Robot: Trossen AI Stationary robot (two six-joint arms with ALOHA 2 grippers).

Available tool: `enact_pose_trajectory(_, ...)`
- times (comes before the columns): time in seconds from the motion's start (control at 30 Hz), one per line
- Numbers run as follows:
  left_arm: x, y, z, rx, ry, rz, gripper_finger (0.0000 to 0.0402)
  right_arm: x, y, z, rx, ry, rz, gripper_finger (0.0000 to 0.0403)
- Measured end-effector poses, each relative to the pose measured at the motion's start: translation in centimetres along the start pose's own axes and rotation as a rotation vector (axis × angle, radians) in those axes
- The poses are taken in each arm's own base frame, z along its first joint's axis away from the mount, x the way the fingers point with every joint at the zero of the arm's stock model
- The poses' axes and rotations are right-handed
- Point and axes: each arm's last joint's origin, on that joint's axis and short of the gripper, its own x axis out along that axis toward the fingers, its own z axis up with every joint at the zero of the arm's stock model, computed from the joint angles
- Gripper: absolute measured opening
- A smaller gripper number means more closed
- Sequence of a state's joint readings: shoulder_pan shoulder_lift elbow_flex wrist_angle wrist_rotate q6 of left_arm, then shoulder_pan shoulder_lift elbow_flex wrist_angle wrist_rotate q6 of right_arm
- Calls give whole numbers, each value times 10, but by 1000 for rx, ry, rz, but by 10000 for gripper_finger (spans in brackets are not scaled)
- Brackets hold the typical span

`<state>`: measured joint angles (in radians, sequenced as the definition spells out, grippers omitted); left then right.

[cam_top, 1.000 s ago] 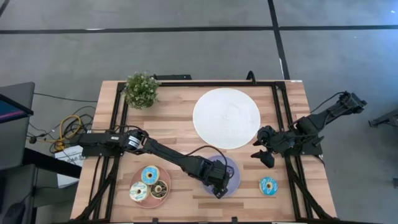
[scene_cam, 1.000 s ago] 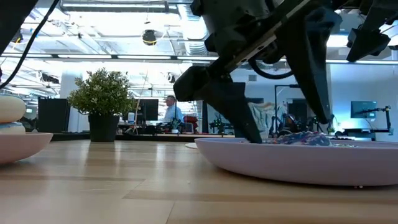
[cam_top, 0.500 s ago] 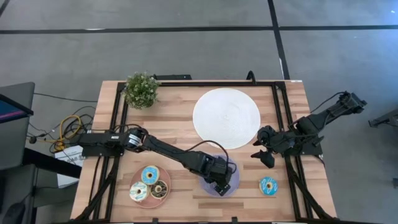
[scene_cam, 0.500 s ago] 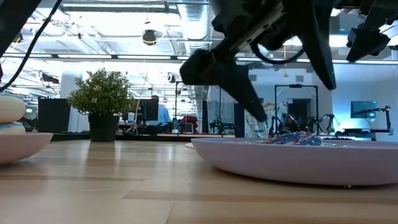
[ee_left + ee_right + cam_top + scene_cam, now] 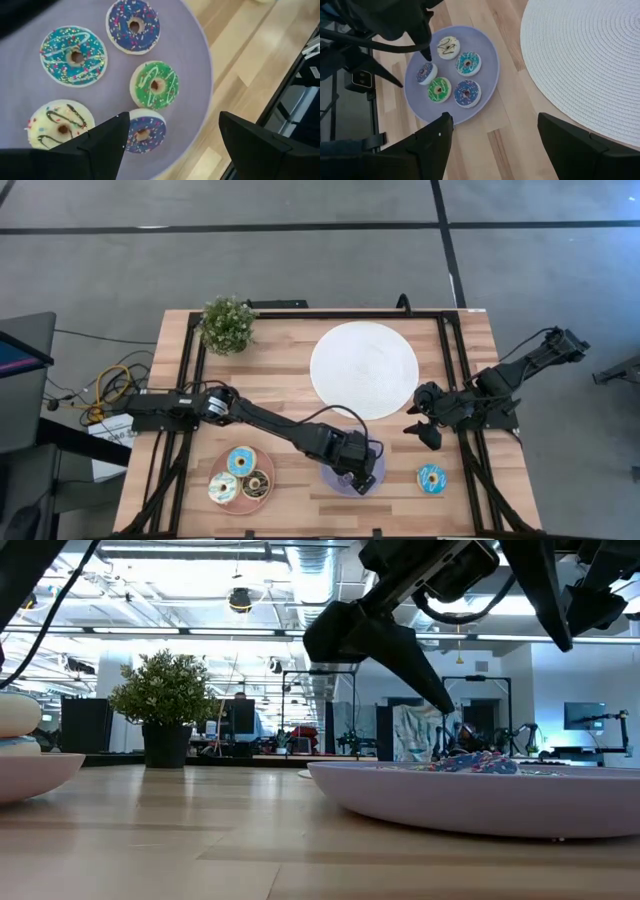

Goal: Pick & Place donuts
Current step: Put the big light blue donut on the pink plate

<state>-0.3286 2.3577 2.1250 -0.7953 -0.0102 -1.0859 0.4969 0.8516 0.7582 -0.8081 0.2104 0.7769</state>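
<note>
While the left gripper hangs over the purple plate w/ jaws spread wide & nothing between them, five small donuts sit on that plate right below it: teal, dark purple, green, cream w/ choc drizzle & a small purple one closest to the tips, just beside one finger. None is touched. My read: a drop onto the purple plate looks done, arm is between picks.

Right gripper waits off to the far side, also open & empty, the white woven mat just beside it. One blue-iced donut lies loose on the wood, near the right gripper, well apart from the left one. Three more sit on the pink plate, back along the left arm.

Next move, prob: get the loose blue donut. Needs a descent straight over it, fingers straddling the ring, closing w/o shoving it along the table. Right gripper is nearer; which arm goes, can't tell.
</note>
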Motion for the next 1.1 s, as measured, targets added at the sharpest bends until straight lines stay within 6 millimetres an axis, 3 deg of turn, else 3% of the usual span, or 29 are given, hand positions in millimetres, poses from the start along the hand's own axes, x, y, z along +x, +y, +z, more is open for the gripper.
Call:
enact_pose_trajectory(0.77,4,-11,-15,-49,-78,-35,299,0,0,0,0,0,0,282)
enact_pose_trajectory(1.1,24,-8,-20,-59,7,-171,251,0,0,0,8,0,0,282)
